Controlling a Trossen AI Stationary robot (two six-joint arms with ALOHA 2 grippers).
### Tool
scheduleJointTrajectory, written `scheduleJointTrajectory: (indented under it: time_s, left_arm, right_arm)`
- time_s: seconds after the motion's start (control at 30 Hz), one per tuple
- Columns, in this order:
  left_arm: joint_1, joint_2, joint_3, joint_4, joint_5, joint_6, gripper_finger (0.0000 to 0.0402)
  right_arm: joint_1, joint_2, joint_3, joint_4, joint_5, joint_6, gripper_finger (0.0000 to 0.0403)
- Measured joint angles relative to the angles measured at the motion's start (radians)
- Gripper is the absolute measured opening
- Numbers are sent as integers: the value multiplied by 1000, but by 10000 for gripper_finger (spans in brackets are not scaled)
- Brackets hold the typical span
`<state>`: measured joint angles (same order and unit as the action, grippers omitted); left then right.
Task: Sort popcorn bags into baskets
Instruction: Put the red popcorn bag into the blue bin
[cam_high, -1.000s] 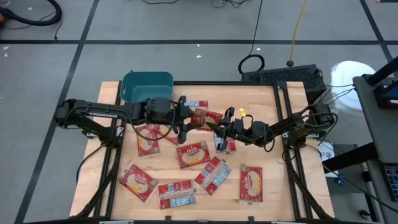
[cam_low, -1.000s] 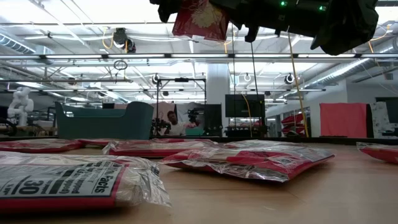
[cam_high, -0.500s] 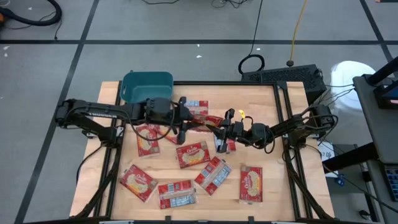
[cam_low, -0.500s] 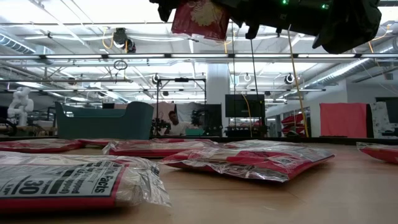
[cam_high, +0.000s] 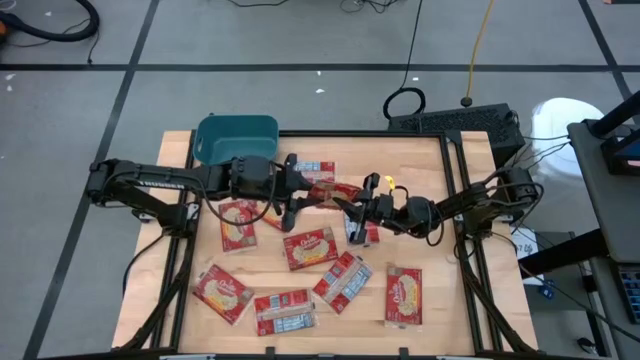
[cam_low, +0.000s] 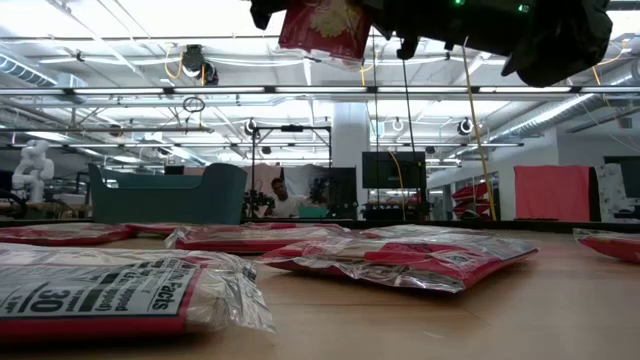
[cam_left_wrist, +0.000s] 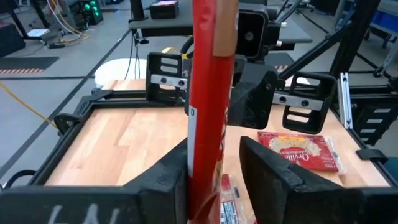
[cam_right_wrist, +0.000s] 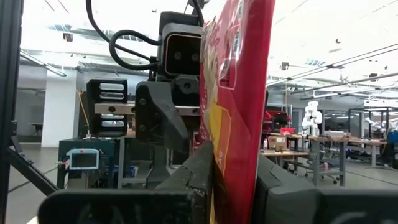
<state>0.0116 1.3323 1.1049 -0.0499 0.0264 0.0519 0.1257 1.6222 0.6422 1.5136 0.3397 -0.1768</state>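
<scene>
Above the middle of the worktop (cam_high: 430, 160), both arms are meeting over one popcorn bag (cam_high: 322, 192), which is hanging edge-on in the air between them. The right end effector (cam_high: 343, 204) is pinching the bag tightly from the right. The left end effector (cam_high: 296, 193) is straddling the same bag from the left, with its fingers (cam_left_wrist: 176, 180) standing slightly apart, one against the bag and the other leaving a gap. The remaining bags (cam_high: 310, 248) are lying flat across the worktop's near half and centre. The teal basket (cam_high: 236, 138) is sitting at the far left corner, well apart from the held bag.
</scene>
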Motion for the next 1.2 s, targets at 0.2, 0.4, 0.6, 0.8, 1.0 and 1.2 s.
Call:
scheduleJointTrajectory:
  time_s: [0.2, 0.4, 0.6, 0.8, 1.0, 1.2]
  left_arm:
    - [0, 0, 0, -1, -1, 10, 78]
    - [0, 0, 0, -4, 1, 20, 22]
    - [10, -18, 0, -56, 0, 13, 25]
    - [50, -84, -1, -169, 3, -23, 42]
    - [119, -198, -1, -378, -46, -91, 23]
    - [220, -308, -1, -582, -195, -197, 38]
  right_arm:
    - [0, 0, 0, -1, -1, -4, 38]
    - [0, 0, 0, -2, 3, 7, 40]
    - [0, 0, 0, -17, 47, 38, 84]
    - [0, -2, 0, -21, 71, 18, 167]
    - [0, -2, 0, -77, 212, -46, 218]
    - [0, -2, 0, -194, 250, -46, 228]
